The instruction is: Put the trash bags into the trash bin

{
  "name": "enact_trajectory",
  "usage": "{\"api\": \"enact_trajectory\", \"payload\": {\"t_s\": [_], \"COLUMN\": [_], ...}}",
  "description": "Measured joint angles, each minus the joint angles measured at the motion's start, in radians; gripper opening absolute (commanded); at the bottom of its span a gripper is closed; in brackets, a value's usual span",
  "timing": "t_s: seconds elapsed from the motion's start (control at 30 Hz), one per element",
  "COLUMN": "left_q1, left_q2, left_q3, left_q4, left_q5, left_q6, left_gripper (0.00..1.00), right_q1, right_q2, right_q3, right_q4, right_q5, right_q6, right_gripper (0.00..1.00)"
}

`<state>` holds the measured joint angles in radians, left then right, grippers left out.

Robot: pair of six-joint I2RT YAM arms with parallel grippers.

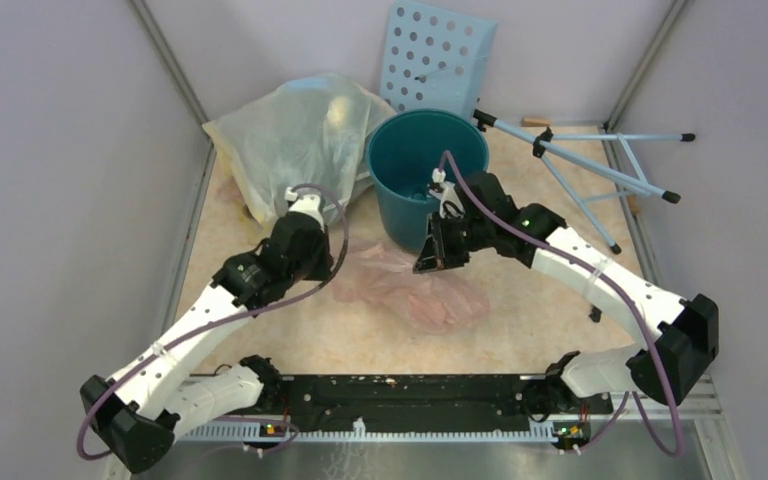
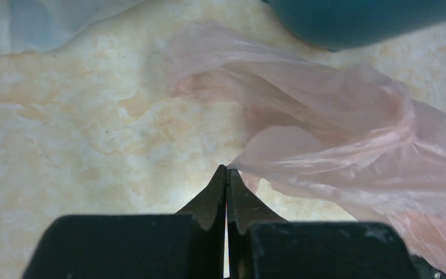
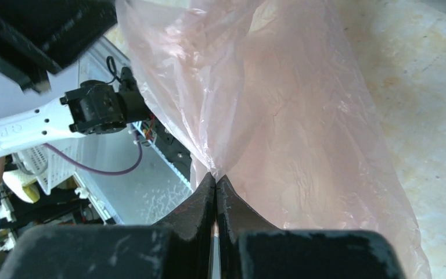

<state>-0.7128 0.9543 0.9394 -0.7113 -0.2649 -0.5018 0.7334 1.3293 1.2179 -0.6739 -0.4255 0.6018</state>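
Our right tool [image 3: 215, 176] has its fingers clamped on a fold of the pale-pink trash bag [image 3: 279, 104], whose film spreads out ahead of the tips. Our left tool [image 2: 226, 170] is closed too. The bag's edge touches its tips and billows off to its right, but we cannot tell whether any film is caught there. The bag hangs from our right tool. The teal trash bin [image 2: 371, 20] stands ahead and to the right of the left tool, beyond the bag.

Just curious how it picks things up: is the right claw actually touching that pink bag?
Touching. The right wrist view shows the right gripper shut, its tips pinching the pink bag, whose film fans out from them.
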Motion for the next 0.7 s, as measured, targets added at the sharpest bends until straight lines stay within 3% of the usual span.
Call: {"api": "enact_trajectory", "payload": {"t_s": [0.07, 0.13, 0.33, 0.4, 0.53, 0.6, 0.7], "left_q1": [0.119, 0.168, 0.206, 0.214, 0.235, 0.241, 0.243], "left_q2": [0.008, 0.011, 0.042, 0.070, 0.126, 0.140, 0.137], "left_q3": [-0.001, -0.001, 0.000, 0.000, 0.005, 0.009, 0.010], "left_q4": [0.000, 0.002, 0.000, -0.001, -0.003, 0.003, 0.019], "left_q5": [0.082, 0.130, 0.241, 0.259, 0.322, 0.388, 0.484], "left_q6": [0.008, 0.019, 0.079, 0.093, 0.125, 0.134, 0.141], "left_gripper": [0.00, 0.00, 0.00, 0.16, 0.68, 0.83, 0.92], "right_q1": [-0.007, -0.018, -0.049, -0.062, -0.107, -0.127, -0.139], "right_q2": [-0.010, -0.016, -0.019, -0.019, -0.019, -0.019, -0.016], "right_q3": [0.000, 0.000, 0.000, 0.000, -0.001, -0.002, -0.010], "right_q4": [-0.013, -0.018, -0.039, -0.040, -0.040, -0.034, -0.009], "right_q5": [0.016, 0.023, 0.043, 0.045, 0.045, 0.045, 0.037], "right_q6": [-0.014, -0.024, -0.046, -0.048, -0.041, -0.027, 0.000], "right_gripper": [0.00, 0.00, 0.00, 0.00, 0.00, 0.00, 0.00]}}
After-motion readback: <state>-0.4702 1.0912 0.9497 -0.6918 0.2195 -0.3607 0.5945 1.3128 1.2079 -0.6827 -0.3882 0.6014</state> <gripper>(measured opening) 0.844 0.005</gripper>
